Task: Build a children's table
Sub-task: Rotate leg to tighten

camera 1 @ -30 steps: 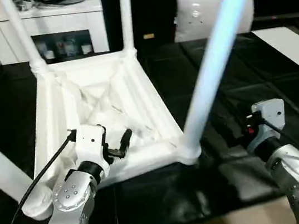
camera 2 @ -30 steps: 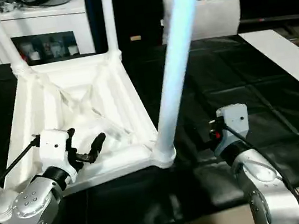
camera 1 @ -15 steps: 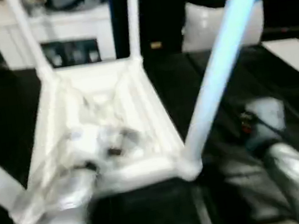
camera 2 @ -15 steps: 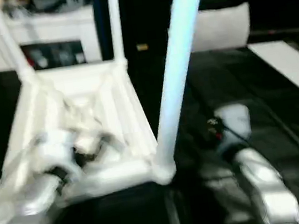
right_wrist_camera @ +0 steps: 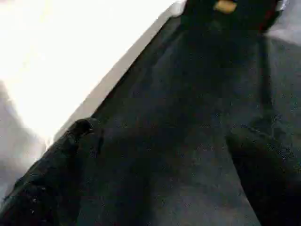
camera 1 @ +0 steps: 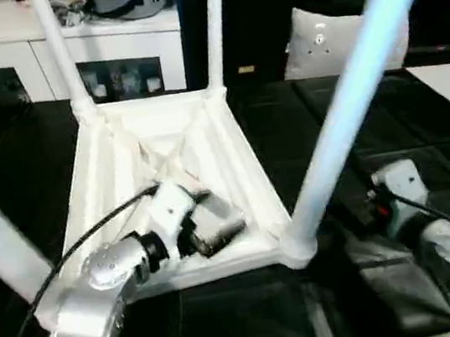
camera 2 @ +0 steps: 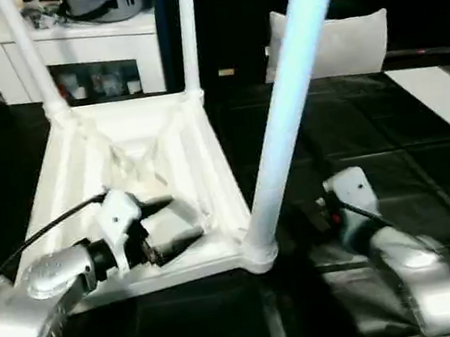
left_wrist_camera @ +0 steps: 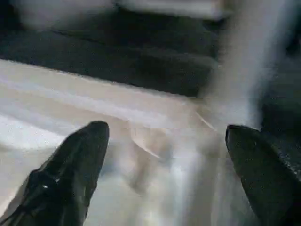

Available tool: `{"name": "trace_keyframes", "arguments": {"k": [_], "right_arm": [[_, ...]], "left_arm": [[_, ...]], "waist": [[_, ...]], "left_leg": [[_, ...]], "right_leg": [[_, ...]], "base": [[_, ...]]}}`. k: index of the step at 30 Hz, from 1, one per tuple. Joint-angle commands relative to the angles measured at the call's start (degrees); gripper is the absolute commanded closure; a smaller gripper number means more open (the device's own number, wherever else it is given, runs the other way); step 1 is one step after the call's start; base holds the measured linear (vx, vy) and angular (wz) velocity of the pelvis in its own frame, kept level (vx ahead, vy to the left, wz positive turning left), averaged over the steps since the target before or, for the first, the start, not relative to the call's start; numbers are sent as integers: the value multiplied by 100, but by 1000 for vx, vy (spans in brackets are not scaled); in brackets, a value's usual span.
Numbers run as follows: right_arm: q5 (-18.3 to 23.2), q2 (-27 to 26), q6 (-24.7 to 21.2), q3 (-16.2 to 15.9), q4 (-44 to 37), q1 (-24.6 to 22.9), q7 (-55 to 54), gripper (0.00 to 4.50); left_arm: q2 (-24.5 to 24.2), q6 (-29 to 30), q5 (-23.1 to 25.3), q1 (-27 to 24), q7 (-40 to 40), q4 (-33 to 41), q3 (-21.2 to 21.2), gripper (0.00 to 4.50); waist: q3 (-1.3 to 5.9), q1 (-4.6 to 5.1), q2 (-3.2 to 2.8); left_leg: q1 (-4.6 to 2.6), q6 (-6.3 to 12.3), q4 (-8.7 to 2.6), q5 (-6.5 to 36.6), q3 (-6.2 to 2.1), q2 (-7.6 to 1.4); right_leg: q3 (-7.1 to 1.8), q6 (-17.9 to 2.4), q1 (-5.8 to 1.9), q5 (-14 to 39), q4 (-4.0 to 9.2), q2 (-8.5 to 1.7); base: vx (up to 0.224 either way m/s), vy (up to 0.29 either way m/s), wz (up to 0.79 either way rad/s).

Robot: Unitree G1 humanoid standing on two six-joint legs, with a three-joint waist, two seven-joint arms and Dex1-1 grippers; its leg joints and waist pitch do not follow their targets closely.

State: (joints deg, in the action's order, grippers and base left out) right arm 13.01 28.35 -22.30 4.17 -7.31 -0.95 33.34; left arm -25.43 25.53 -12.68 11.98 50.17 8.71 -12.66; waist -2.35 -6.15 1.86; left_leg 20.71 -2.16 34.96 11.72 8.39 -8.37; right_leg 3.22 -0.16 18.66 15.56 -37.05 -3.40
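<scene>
Under the spread left gripper (left_wrist_camera: 162, 141) lies the upturned children's table (camera 1: 203, 138).

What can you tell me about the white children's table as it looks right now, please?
The children's table lies upside down on black sheeting, its ribbed underside facing up. It looks like white moulded plastic. Four tapered round legs rise from its corner sockets; the near right leg looks bluish. The open left gripper reaches over the underside by the near rim.

The white children's table (camera 1: 125, 154) lies upside down on black sheeting, four legs standing in its corner sockets.
</scene>
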Motion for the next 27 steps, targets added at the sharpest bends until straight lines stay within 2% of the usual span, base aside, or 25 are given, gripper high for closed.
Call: {"name": "trace_keyframes", "arguments": {"k": [1, 3, 4, 6, 7, 8, 9, 10, 12, 14, 16, 18, 20, 23, 26, 27], "right_arm": [[164, 169, -117, 37, -326, -62, 343, 0], [226, 309, -126, 39, -422, -98, 513, 0], [301, 457, -138, 51, -524, -142, 712, 0], [424, 707, -166, 83, -680, -217, 1050, 0], [513, 851, -182, 110, -811, -283, 1250, 0], [664, 1015, -219, 154, -976, -354, 1460, 0], [765, 1094, -251, 188, -1078, -394, 1566, 0], [983, 1177, -346, 276, -1266, -457, 1718, 0], [1052, 1265, -393, 299, -1394, -526, 1854, 0], [1103, 1387, -462, 283, -1493, -606, 2002, 0], [1131, 1423, -487, 281, -1526, -628, 2015, 0], [1206, 1476, -547, 284, -1605, -648, 1985, 0], [1233, 1481, -590, 277, -1657, -655, 1977, 0], [1273, 1493, -711, 245, -1804, -683, 1969, 0], [1268, 1506, -755, 218, -1849, -682, 1968, 0], [1270, 1506, -758, 218, -1852, -681, 1967, 0]], "left_arm": [[-38, 194, -30, 153, 323, 20, -223, 12], [-87, 230, 38, 231, 406, -31, -336, 28], [-142, 243, 139, 307, 494, -88, -476, 48], [-239, 300, 267, 412, 654, -142, -717, 51], [-255, 384, 301, 467, 697, -138, -828, 51], [-267, 493, 332, 553, 697, -147, -953, 68], [-263, 558, 358, 604, 674, -161, -1016, 90], [-224, 643, 428, 678, 631, -221, -1113, 89], [-193, 709, 466, 730, 689, -284, -1222, 90], [-178, 770, 507, 813, 749, -370, -1346, 132], [-145, 848, 555, 897, 713, -452, -1397, 134], [-77, 1001, 647, 1064, 628, -611, -1498, 135], [-43, 1059, 662, 1106, 588, -663, -1520, 179], [80, 1193, 701, 1189, 454, -798, -1541, 174], [100, 1198, 793, 1224, 377, -881, -1593, 219], [101, 1199, 797, 1225, 373, -886, -1594, 219]], "waist": [[172, -8, 7], [176, -22, -13], [187, -40, -14], [187, -49, -4], [194, -56, -24], [203, -59, -20], [212, -73, -39], [210, -56, -25], [230, -67, -22], [227, -69, -41], [231, -64, -27], [222, -71, -53], [212, -74, -30], [211, -71, -34], [217, -72, -40], [217, -70, -40]], "left_leg": [[-95, -16, -549, 1476, -167, -490], [-93, 2, -552, 1450, -149, -497], [-91, 24, -552, 1428, -149, -494], [-82, 115, -546, 1286, -136, -497], [-82, 126, -534, 1237, -137, -496], [-73, 169, -528, 1186, -136, -499], [-79, 196, -518, 1151, -139, -508], [-58, 260, -517, 1057, -137, -502], [-61, 328, -495, 920, -132, -504], [-47, 382, -485, 837, -128, -500], [-49, 399, -480, 843, -121, -503], [-58, 358, -483, 923, -123, -507], [-64, 319, -491, 1033, -125, -508], [-57, 299, -491, 1020, -125, -508], [-48, 322, -487, 946, -125, -508], [-45, 327, -488, 936, -129, -508]], "right_leg": [[-344, -930, -64, 1446, 611, -599], [-351, -959, -42, 1371, 611, -611], [-352, -948, -52, 1296, 611, -601], [-360, -926, -58, 1055, 599, -587], [-362, -941, -56, 995, 584, -597], [-360, -948, -74, 886, 582, -591], [-361, -976, -69, 775, 567, -593], [-356, -1040, -75, 571, 555, -584], [-348, -1118, -68, 364, 538, -589], [-338, -1199, -72, 230, 528, -584], [-339, -1227, -72, 245, 539, -588], [-337, -1262, -60, 418, 552, -596], [-337, -1242, -62, 629, 577, -601], [-344, -1216, -63, 701, 582, -604], [-345, -1197, -57, 602, 583, -602], [-343, -1201, -61, 585, 578, -599]], "base": [[0, 0, 0], [0, 0, 0], [0, 0, 0], [0, 0, 0], [0, 0, 0], [0, 0, 0], [0, 0, 0], [0, 0, 0], [0, 0, 0], [0, 0, 0], [0, 0, 0], [0, 0, 0], [0, 0, 0], [0, 0, 0], [0, 0, 0], [0, 0, 0]]}}
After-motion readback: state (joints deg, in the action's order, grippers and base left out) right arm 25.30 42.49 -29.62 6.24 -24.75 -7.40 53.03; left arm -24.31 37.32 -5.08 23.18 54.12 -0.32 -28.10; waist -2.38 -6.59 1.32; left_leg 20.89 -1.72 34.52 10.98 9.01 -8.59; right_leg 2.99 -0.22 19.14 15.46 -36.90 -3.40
